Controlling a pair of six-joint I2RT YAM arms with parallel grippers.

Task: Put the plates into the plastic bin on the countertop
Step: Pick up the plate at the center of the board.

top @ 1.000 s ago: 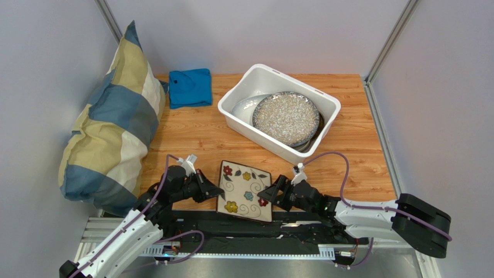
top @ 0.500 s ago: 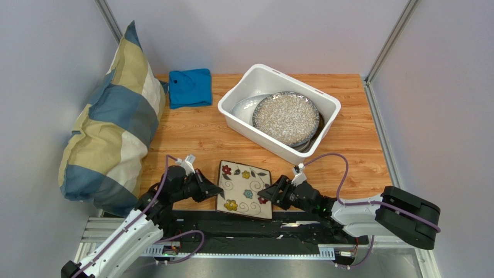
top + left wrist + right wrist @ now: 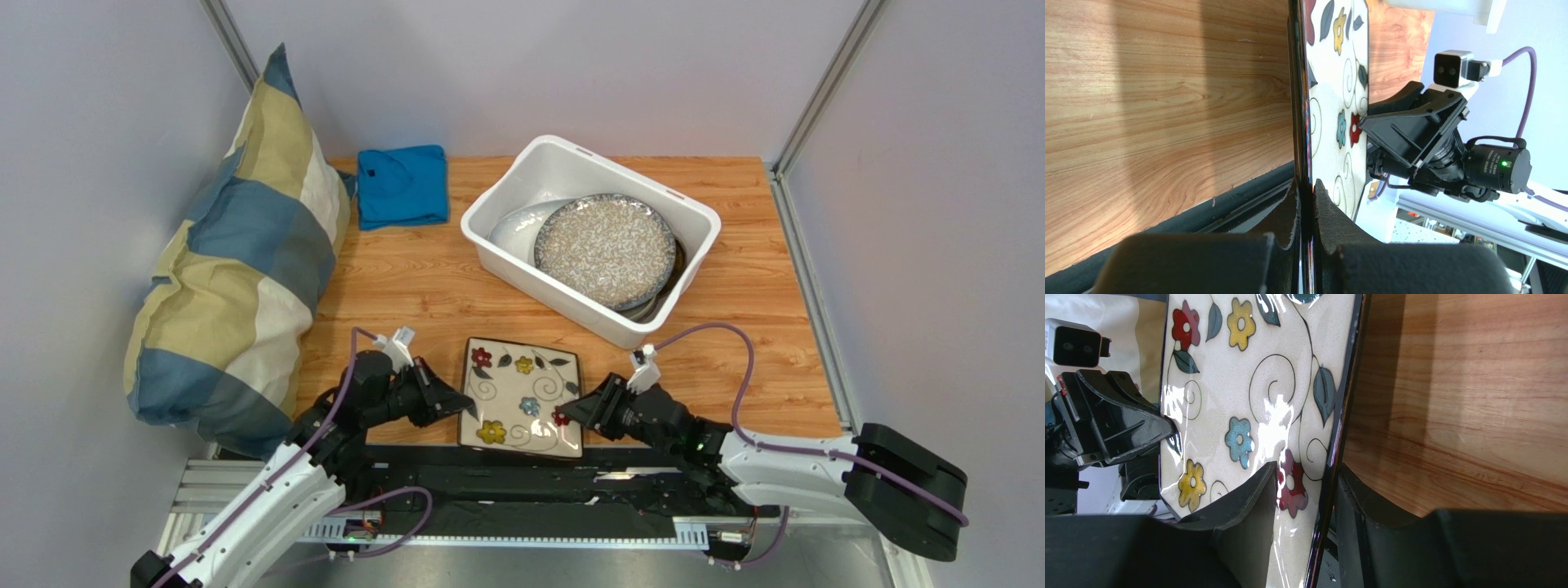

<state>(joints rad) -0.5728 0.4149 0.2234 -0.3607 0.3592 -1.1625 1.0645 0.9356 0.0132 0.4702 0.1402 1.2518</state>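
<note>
The floral square plate (image 3: 521,395) is held up above the countertop's (image 3: 405,282) near edge, between my two grippers. My left gripper (image 3: 456,402) is shut on its left rim; in the left wrist view both pads (image 3: 1290,205) press the dark edge of the floral plate (image 3: 1333,92). My right gripper (image 3: 577,410) straddles the right rim. In the right wrist view one finger lies under the floral plate (image 3: 1254,386) and the other hovers over the red flower, a gap still showing. The plastic bin (image 3: 552,288) behind holds a grey-speckled round plate (image 3: 605,249) over a white platter (image 3: 515,227).
A large checked pillow (image 3: 233,257) leans along the left wall. A folded blue cloth (image 3: 402,185) lies at the back left, next to the bin. Metal frame rails run along the near edge under both arms.
My right gripper has slid onto the floral plate's right rim and its jaws have narrowed around it. The plate has shifted slightly right. My left gripper keeps its hold.
</note>
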